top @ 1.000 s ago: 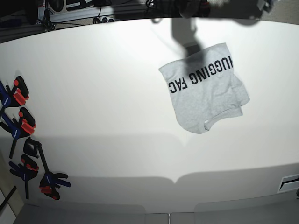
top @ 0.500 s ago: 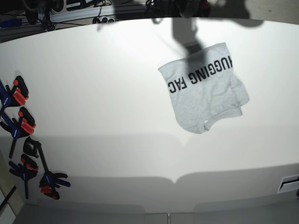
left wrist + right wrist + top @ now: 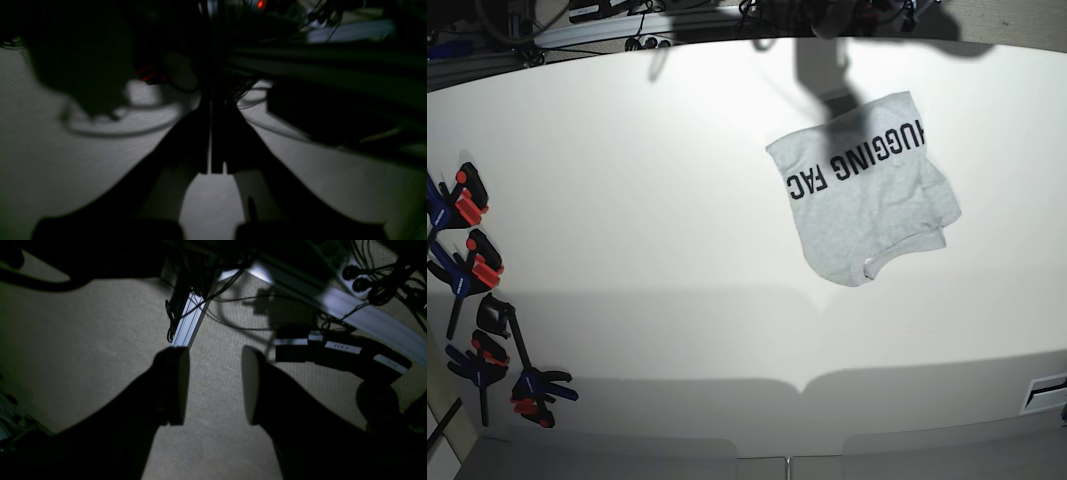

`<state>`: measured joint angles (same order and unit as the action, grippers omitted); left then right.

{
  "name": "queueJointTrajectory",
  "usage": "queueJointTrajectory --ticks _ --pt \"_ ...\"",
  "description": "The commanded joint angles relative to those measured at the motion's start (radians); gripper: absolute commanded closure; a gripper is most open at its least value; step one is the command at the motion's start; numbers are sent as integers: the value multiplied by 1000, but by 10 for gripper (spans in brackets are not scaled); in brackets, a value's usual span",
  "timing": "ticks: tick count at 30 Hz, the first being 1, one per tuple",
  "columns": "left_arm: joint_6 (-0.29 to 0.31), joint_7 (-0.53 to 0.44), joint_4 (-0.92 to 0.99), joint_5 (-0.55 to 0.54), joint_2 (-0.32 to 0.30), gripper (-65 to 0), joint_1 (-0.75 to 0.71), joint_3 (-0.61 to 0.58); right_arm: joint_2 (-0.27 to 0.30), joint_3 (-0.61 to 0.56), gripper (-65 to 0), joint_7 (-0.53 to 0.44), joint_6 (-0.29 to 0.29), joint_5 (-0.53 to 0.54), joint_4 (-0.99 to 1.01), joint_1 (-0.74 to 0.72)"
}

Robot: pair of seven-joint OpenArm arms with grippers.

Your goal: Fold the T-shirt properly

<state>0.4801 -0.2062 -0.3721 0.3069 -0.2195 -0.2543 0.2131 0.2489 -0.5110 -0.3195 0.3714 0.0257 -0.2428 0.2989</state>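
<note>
The right hand [image 3: 213, 385] was held open over carpeted floor; the left hand [image 3: 213, 166] was shown closed, nothing gripped. Well apart from both, the folded light heather-grey T-shirt [image 3: 862, 195], black capitals upward, was laid on the white table [image 3: 627, 200].

Light heather-grey T-shirt [image 3: 862, 200] lies folded into a rough rectangle, flat on the white desk [image 3: 627, 200], toward the far right corner, well apart from the near edge. Black block capitals face up, reading upside down in the base view. It sits rotated askew; one sleeve pokes out at its right side.
</note>
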Motion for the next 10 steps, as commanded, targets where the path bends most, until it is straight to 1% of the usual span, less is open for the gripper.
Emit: queueJointTrajectory --ticks 1,6,10 --pt "6 -11 0 17 -8 0 1 1 8 -2 -243 -10 6 0 1 0" --pt "6 -16 0 33 -8 0 3 1 8 -2 -243 -11 6 0 1 -2" --pt "6 -62 0 33 -8 0 5 1 -2 -2 -243 -19 6 2 1 -2"
